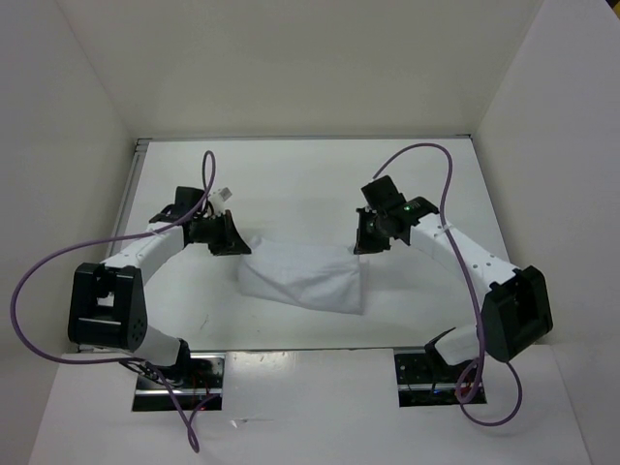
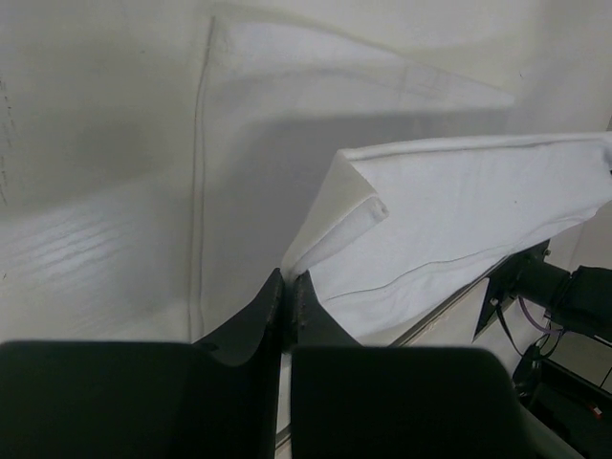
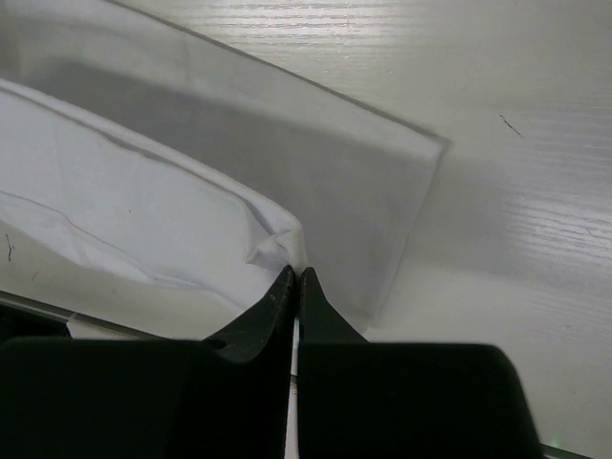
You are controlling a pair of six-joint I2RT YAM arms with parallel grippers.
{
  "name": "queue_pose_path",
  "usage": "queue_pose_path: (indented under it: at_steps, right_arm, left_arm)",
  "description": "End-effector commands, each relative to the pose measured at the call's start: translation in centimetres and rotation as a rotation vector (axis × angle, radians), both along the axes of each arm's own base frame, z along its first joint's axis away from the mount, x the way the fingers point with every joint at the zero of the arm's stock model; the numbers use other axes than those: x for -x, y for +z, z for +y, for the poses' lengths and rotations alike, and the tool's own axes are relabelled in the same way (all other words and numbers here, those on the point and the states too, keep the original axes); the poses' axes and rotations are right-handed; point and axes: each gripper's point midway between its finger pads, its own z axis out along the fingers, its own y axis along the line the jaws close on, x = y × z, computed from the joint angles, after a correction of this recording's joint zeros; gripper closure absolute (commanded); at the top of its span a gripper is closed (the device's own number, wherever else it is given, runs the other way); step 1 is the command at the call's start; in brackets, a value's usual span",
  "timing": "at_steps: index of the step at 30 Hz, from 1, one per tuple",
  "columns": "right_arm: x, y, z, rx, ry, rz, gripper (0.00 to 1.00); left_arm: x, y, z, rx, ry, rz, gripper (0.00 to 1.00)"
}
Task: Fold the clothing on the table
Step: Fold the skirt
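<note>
Your left gripper (image 1: 232, 238) and right gripper (image 1: 367, 238) each pinch tight on a corner of the clothing (image 1: 305, 278), draped between them mid-table (image 1: 291, 174); move both corners level and together so the fold lands square.

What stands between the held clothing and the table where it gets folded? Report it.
Nothing visible. The left end effector and right end effector are each shut on one end of the clothing, which hangs between them. Only its shadow shows on the table beside it.
</note>
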Motion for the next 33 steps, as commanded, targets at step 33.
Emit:
queue_pose_path:
  at_steps: [33]
  right_arm:
    - [2.3, -5.5, -2.3, 0.24, -0.243, 0.138, 1.0]
  left_arm:
    - [-0.8, -3.9, -2.8, -0.145, -0.033, 0.095, 0.92]
